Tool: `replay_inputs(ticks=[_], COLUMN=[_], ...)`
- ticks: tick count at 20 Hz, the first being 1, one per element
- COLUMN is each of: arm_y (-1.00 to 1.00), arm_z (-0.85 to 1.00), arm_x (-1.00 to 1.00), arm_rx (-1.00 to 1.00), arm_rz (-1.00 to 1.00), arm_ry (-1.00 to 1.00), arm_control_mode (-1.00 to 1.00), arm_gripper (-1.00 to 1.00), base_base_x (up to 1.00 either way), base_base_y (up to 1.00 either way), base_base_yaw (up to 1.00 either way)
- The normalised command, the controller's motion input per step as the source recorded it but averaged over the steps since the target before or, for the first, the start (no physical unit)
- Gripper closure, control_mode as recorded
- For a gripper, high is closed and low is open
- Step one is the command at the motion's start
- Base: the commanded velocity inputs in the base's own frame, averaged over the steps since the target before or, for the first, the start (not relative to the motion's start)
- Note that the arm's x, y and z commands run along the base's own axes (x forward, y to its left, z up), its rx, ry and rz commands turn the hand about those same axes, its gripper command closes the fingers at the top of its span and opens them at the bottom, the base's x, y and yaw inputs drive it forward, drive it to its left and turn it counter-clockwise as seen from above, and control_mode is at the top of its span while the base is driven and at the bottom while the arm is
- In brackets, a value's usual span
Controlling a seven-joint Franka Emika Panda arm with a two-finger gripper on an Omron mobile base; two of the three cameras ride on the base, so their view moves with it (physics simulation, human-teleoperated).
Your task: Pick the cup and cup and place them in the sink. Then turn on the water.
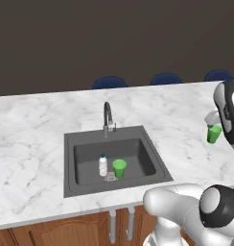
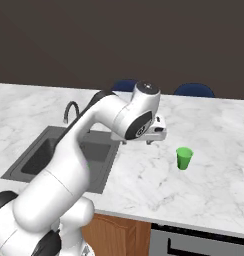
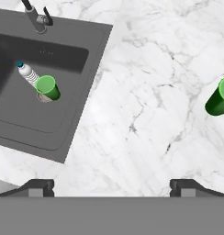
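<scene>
The gripper (image 3: 111, 186) hangs over bare white marble counter (image 3: 141, 114) with its jaws spread wide and nothing between them; the two dark fingertips (image 3: 38, 187) stand well apart at the bottom of the hand view.

One green cup (image 3: 48, 88) stands upright in the dark grey sink (image 3: 84, 105), well off to the left of the jaws, just beside a small white bottle with a blue cap (image 3: 26, 72). The left base view confirms the pair on the basin floor near the drain — cup (image 1: 119, 168) right of bottle (image 1: 103, 165) — in front of the gooseneck tap (image 1: 107, 117).

The second green cup (image 3: 219, 98) stands upright on the counter, ahead of the jaws and to their right, clear of them. The right base view shows this cup (image 2: 184, 158) alone on the marble, beyond the gripper (image 2: 154, 140); from there the arm hides most of the basin.
</scene>
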Motion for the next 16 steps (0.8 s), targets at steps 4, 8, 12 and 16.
replay_inputs(ticks=[4, 8, 12, 16], arm_y=[-0.01, -0.01, -0.2, -0.3], arm_z=[-0.13, -0.14, -0.18, -0.12], arm_x=[0.2, 0.22, 0.12, 0.01], arm_rx=[0.0, 0.0, 0.0, 0.0], arm_rz=[0.0, -0.02, -0.07, -0.08], arm_ry=[0.0, 0.0, 0.0, 0.0], arm_control_mode=[-1.0, -1.0, -1.0, -1.0], arm_gripper=[-1.0, -1.0, -1.0, -1.0], base_base_x=[0.0, 0.0, 0.0, 0.0], base_base_y=[0.0, 0.0, 0.0, 0.0], base_base_yaw=[0.0, 0.0, 0.0, 0.0])
